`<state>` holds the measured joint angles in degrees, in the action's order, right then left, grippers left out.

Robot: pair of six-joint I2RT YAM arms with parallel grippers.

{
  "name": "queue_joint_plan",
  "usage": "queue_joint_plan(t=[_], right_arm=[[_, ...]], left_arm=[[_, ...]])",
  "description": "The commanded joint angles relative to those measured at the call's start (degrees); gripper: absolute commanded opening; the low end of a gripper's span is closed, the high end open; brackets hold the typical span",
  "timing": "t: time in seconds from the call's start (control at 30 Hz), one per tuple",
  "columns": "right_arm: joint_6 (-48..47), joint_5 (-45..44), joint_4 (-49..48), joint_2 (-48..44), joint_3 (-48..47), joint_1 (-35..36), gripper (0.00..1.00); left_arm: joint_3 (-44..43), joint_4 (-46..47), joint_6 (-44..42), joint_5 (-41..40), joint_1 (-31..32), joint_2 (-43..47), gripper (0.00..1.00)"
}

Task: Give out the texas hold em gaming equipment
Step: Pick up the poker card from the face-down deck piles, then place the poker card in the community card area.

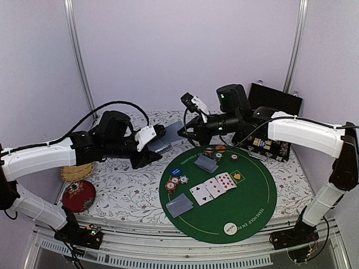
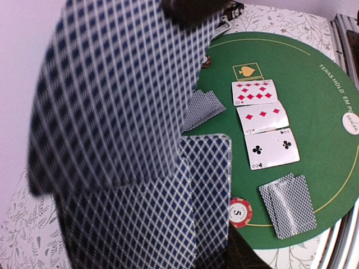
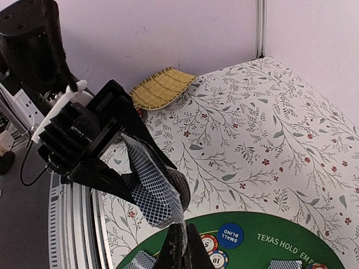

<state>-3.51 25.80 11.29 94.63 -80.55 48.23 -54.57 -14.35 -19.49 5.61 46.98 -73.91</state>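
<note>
With my right hand pinched shut on the top card and my left hand gripping the deck just beyond the green mat, I should pull flat and slowly.

We mount the top external camera high behind both arm bases. It looks down and forward over the whole floral-clothed table, taking in the round green felt poker mat. The left wrist camera sits right against a fan of blue-checked playing cards, facing across that mat. The right wrist camera looks leftward past the same cards toward a woven straw basket.
</note>
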Motion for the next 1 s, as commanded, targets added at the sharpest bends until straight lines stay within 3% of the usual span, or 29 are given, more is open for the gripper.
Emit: queue_joint_plan(t=[0.0, 0.23, 0.33, 0.43, 0.63, 0.77, 0.97], right_arm=[[1.34, 3.0, 1.34, -6.06, -0.09, -3.31, 0.02], [9.2, 0.6, 0.07, -14.4, 6.26, -8.45, 0.02], [22.56, -6.59, 1.35, -18.14, 12.21, -12.93, 0.02], [40.05, -10.42, -2.36, -25.43, 25.0, -18.08, 0.01], [63.3, -23.75, -11.39, -39.3, 46.97, -18.64, 0.01], [75.97, -26.65, -19.37, -39.57, 57.96, -18.65, 0.01], [85.05, -27.79, -26.95, -30.52, 61.59, -18.63, 0.02]], left_arm=[[0.16, 1.22, 0.0, 0.5, 0.65, 0.17, 0.45], [0.08, 1.31, 0.07, 0.33, 0.6, 0.09, 0.45], [0.05, 1.34, 0.1, 0.24, 0.61, 0.08, 0.45], [-0.02, 1.28, 0.29, 0.4, 0.62, 0.11, 0.45], [-0.12, 1.25, 0.48, 0.66, 0.94, 0.51, 0.45], [-0.14, 1.18, 0.35, 0.69, 1.28, 0.61, 0.45], [-0.09, 1.16, 0.2, 0.11, 1.55, 0.83, 0.45]])
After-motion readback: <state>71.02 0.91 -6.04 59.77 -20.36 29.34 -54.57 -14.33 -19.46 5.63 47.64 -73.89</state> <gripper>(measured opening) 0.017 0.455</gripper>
